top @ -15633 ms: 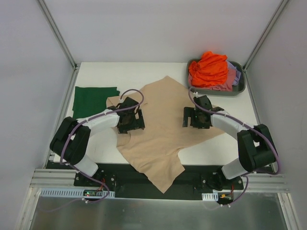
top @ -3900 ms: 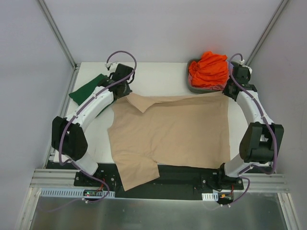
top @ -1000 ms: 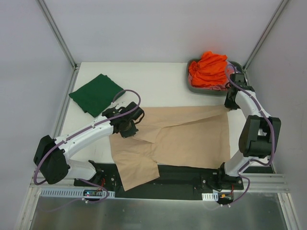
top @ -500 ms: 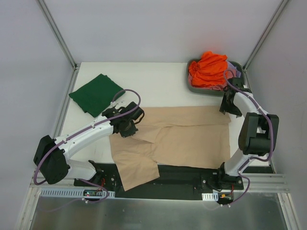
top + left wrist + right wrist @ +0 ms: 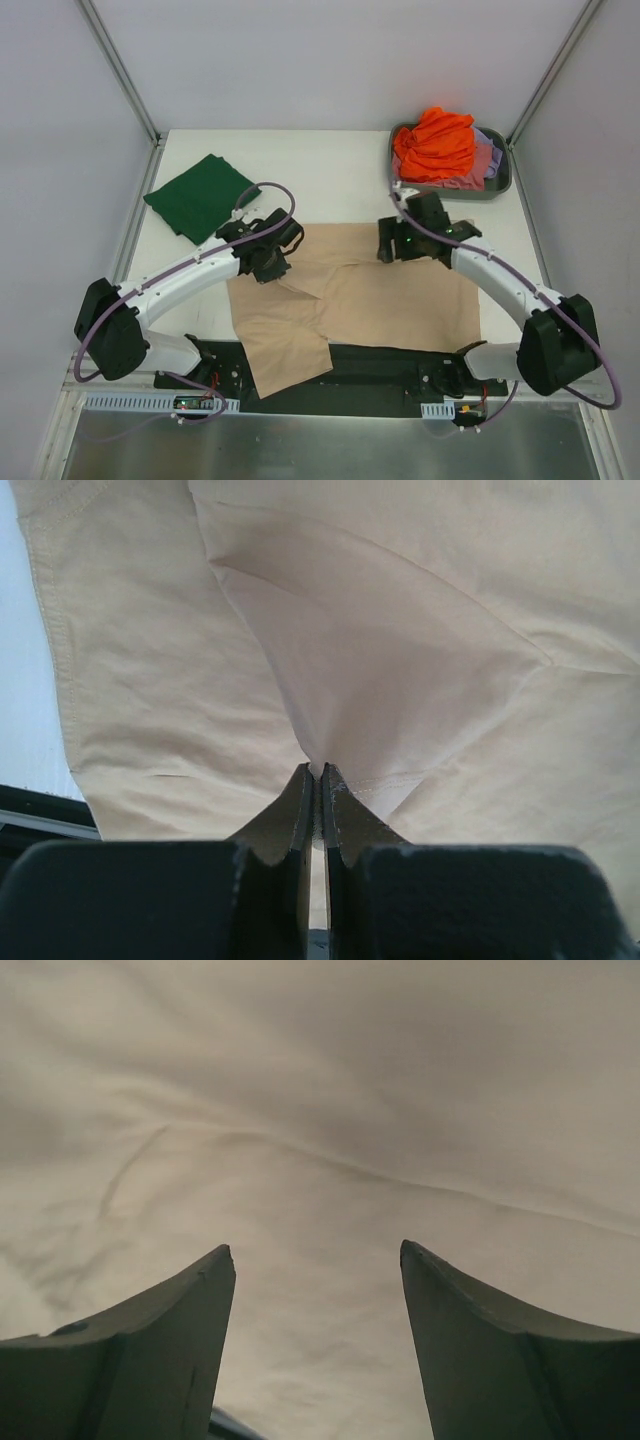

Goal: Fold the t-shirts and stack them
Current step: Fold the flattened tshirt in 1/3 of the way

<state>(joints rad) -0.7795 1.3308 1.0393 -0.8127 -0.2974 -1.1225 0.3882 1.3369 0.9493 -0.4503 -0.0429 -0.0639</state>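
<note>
The large beige t-shirt (image 5: 390, 300) lies spread across the near half of the table, its far part folded toward me. One flap (image 5: 285, 350) hangs over the front edge. My left gripper (image 5: 270, 258) is shut on a pinch of the beige fabric (image 5: 400, 650) at the shirt's left side, the cloth rising to the closed tips (image 5: 318, 772). My right gripper (image 5: 398, 242) hovers open just above the shirt's far edge, with only beige cloth (image 5: 320, 1110) beneath the spread fingers (image 5: 205, 1290). A dark green t-shirt (image 5: 200, 195) lies folded at the far left.
A grey tub (image 5: 503, 183) stands at the far right corner holding an orange tee (image 5: 435, 145) on top of pink (image 5: 478, 168) and lavender (image 5: 496, 165) ones. White table (image 5: 330, 170) shows behind the beige shirt. Black base plate (image 5: 380, 365) runs along the near edge.
My right gripper opened, let go of the beige shirt's far right corner and swung left to the middle of its far edge. The left gripper stayed shut on the cloth, barely moving.
</note>
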